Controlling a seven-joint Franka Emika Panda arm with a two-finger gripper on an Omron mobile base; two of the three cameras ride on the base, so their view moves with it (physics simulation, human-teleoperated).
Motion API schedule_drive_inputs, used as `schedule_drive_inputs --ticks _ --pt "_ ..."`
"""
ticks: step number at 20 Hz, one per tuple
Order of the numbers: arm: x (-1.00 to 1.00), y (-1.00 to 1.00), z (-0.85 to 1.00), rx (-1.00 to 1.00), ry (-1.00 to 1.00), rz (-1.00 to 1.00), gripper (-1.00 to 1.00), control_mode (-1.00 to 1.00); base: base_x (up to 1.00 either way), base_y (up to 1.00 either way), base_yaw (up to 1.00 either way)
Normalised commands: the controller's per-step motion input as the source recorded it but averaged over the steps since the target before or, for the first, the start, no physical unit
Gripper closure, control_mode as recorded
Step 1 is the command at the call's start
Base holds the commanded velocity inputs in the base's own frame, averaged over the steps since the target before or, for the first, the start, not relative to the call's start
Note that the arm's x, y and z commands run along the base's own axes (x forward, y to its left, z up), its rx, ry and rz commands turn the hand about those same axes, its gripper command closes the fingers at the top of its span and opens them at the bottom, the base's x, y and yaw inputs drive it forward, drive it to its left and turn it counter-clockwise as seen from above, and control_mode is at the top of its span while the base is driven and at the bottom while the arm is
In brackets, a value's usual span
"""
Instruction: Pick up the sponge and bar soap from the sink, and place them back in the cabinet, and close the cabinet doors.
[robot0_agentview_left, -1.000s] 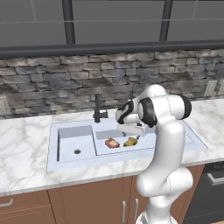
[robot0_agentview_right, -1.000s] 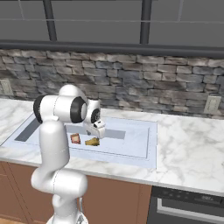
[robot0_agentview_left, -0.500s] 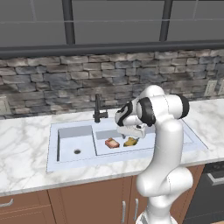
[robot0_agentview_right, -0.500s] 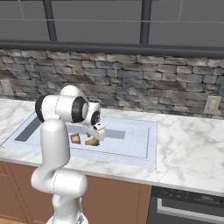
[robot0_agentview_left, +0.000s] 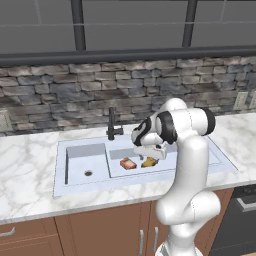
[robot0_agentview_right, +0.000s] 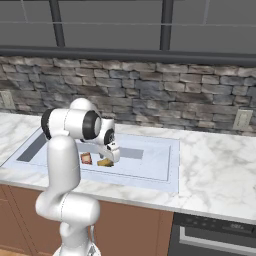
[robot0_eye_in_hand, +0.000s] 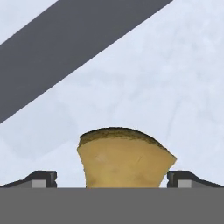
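- Over the last second the gripper has been lowered a little further into the right basin of the sink; the base cameras have not shifted, so the change is the arm's own.
- In the hand view the sponge is seen between the two fingertips, one dark tip at each side with a narrow gap left on both; the jaws are spread and nothing is grasped yet.
- In the left base view the sponge lies on the basin floor directly under the hand; the bar soap lies just beside it toward the divider, apart from the gripper and untouched.
- The sponge and the bar soap are also seen from the right base view, both on the basin floor.
- The task is judged to be at its first pick; closing on the sponge appears to be next; the soap, the cabinet placement and the door closing remain undone.
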Motion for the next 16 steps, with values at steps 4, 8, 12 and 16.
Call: schedule_drive_inputs --ticks 4,8,12,16 --pt "0.00 0.00 -0.11 0.00 0.00 0.00 -1.00 -1.00 0.00 0.00 0.00" --pt "0.00 0.00 -0.14 0.00 0.00 0.00 -1.00 -1.00 0.00 0.00 0.00" --pt "0.00 0.00 -0.14 0.00 0.00 0.00 -1.00 -1.00 0.00 0.00 0.00" --pt "0.00 0.00 -0.12 0.00 0.00 0.00 -1.00 -1.00 0.00 0.00 0.00"
